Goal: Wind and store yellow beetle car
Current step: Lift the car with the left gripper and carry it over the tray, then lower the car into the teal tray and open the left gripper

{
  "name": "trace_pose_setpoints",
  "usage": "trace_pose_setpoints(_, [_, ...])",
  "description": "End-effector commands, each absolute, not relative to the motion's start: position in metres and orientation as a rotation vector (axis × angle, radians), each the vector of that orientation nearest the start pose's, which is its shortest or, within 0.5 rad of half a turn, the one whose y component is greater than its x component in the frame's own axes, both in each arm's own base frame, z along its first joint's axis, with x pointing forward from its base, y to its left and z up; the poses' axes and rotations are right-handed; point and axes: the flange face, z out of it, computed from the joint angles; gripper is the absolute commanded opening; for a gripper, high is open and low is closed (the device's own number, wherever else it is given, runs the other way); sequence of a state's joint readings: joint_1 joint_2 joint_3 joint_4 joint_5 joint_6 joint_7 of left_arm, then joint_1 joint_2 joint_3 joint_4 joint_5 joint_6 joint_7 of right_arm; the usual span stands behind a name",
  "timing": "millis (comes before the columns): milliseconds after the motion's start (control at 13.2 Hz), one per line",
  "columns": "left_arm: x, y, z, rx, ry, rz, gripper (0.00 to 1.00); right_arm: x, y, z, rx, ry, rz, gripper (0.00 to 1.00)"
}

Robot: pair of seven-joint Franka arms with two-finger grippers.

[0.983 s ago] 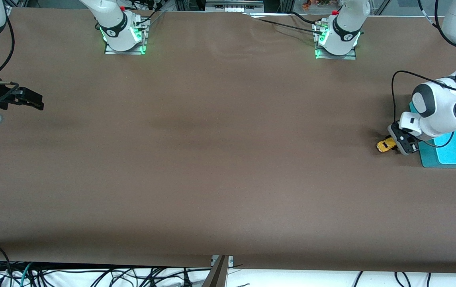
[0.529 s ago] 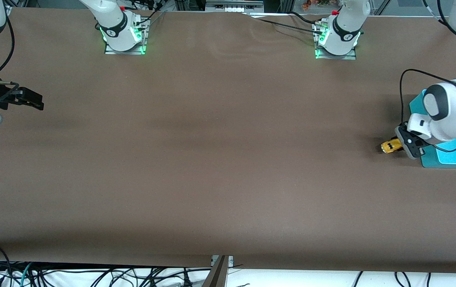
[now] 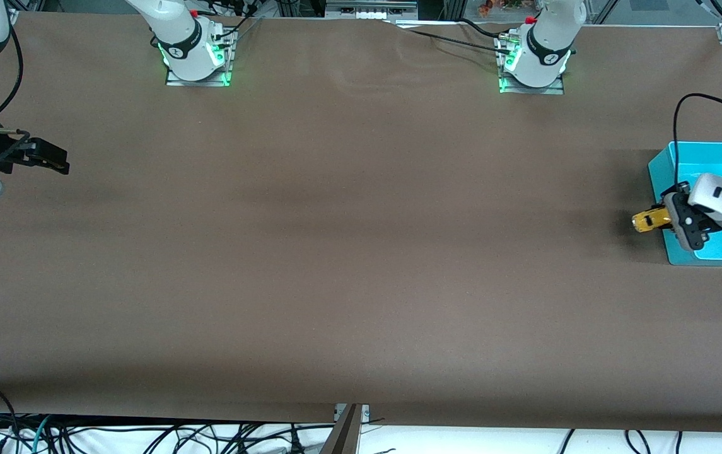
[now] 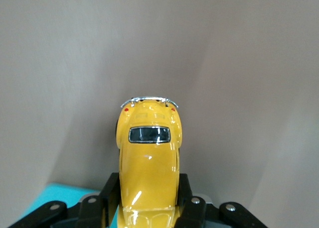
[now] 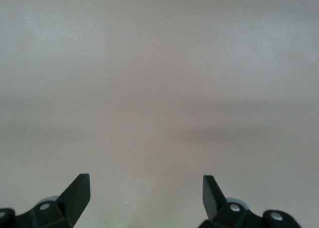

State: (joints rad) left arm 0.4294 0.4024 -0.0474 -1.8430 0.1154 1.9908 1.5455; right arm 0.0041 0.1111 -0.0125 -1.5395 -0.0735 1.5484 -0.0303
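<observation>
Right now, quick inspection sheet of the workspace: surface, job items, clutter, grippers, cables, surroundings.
Surface: brown table, bare across the middle.
Job's things: yellow beetle car held off the table at the edge of the blue bin, at the left arm's end.
Clutter: nothing seen.
Grippers: left gripper shut on the car's sides, over the bin's edge; right gripper open, waiting over the right arm's end.
Cables: black cable looping to the left arm; loose wiring below the table edge.
Surroundings: two arm bases lit green.
</observation>
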Motion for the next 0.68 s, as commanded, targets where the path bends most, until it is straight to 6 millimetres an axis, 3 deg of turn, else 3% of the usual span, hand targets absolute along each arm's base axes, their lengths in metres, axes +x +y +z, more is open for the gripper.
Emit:
trace_pose_setpoints(0, [0.541,0.284,0.288,-2.646,1.926,0.407,0.16,0.581,-0.013,0.581,-3.191,-0.026,0.168,1.0])
trace_pose_setpoints(303, [0.519,0.336,0.268,-2.599,1.972,0.337,0.16,0.58,-0.014,0.581,-3.191,-0.023,0.166,1.0])
trace_pose_setpoints(605, [0.498,0.368,0.239,-2.639,1.936,0.312,0.16,0.581,-0.014,0.581,-3.191,-0.023,0.168,1.0])
